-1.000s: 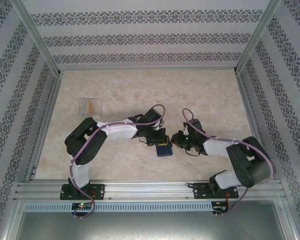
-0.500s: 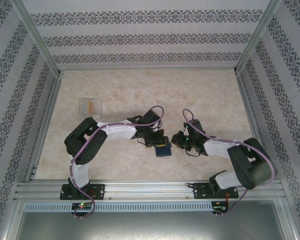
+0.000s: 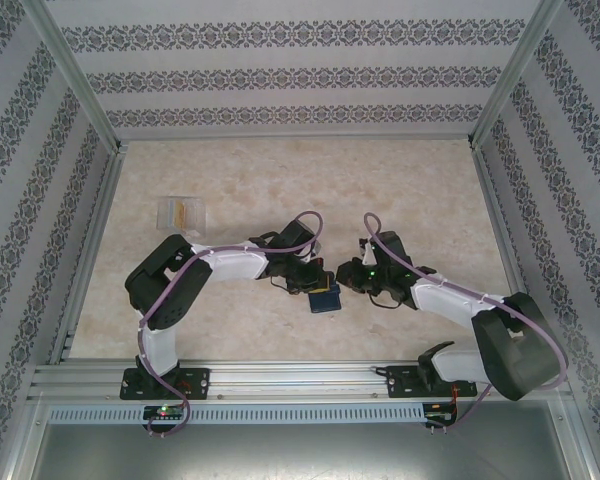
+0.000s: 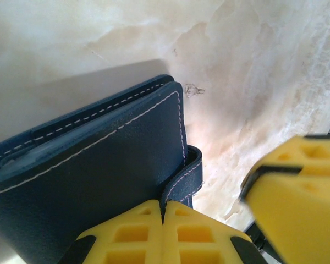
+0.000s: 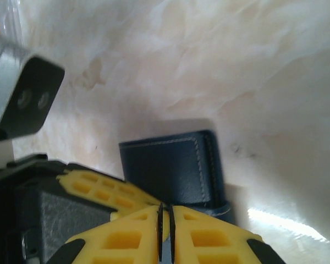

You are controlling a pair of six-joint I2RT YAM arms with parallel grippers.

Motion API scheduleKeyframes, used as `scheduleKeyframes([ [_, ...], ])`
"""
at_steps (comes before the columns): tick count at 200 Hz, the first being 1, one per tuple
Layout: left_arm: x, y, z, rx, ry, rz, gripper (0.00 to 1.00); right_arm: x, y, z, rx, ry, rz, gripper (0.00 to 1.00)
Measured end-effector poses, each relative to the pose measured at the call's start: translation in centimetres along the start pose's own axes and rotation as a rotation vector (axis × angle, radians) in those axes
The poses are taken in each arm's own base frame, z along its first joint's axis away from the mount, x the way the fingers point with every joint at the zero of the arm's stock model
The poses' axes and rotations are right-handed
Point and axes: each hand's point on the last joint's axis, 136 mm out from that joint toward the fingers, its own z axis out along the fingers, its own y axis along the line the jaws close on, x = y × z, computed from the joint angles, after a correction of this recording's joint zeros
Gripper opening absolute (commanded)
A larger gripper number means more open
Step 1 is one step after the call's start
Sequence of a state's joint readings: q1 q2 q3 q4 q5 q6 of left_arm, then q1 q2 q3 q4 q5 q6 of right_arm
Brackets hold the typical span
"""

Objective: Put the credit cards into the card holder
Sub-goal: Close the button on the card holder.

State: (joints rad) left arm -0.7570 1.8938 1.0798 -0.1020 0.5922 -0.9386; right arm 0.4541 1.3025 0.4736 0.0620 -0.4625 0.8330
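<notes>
The card holder (image 3: pixel 327 299) is a dark navy wallet lying closed on the table between both arms. My left gripper (image 3: pixel 318 283) sits at its far edge, shut on its clasp tab (image 4: pixel 182 177); the wallet's stitched cover (image 4: pixel 99 170) fills that wrist view above my left gripper (image 4: pixel 164 217). My right gripper (image 3: pixel 347 280) comes in from the right, and in its wrist view my right gripper (image 5: pixel 166 220) is slightly open and empty, with the card holder (image 5: pixel 170 165) just beyond its fingertips. The yellow-orange credit cards (image 3: pixel 183 211) lie far off to the left.
A clear plastic box (image 3: pixel 180 213) holds the cards at the table's left side. Patterned walls and metal rails (image 3: pixel 90 250) enclose the beige marbled table (image 3: pixel 400 190). A finger of the right gripper (image 4: pixel 297 192) shows close by in the left wrist view.
The right arm has stretched out, its elbow swinging right and its gripper closing in on the wallet. The left gripper and wallet have shifted slightly left.
</notes>
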Motion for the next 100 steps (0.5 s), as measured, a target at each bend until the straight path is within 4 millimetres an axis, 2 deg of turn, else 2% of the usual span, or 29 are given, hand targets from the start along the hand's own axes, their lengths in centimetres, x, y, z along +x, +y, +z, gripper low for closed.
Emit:
scheduleKeyframes([
  [30, -0.2, 0.2, -0.3, -0.001, -0.009, -0.003, 0.0, 1.3, -0.2, 0.8, 0.014, 0.049, -0.006, 0.14],
  [61, -0.5, 0.3, -0.5, -0.01, -0.023, 0.002, 0.0, 2.2, -1.6, 2.0, 0.055, 0.099, 0.024, 0.13],
  [100, -1.0, 0.9, -0.8, -0.02, -0.035, -0.012, 0.0, 1.6, -1.1, 3.0, 0.044, 0.113, 0.043, 0.11],
])
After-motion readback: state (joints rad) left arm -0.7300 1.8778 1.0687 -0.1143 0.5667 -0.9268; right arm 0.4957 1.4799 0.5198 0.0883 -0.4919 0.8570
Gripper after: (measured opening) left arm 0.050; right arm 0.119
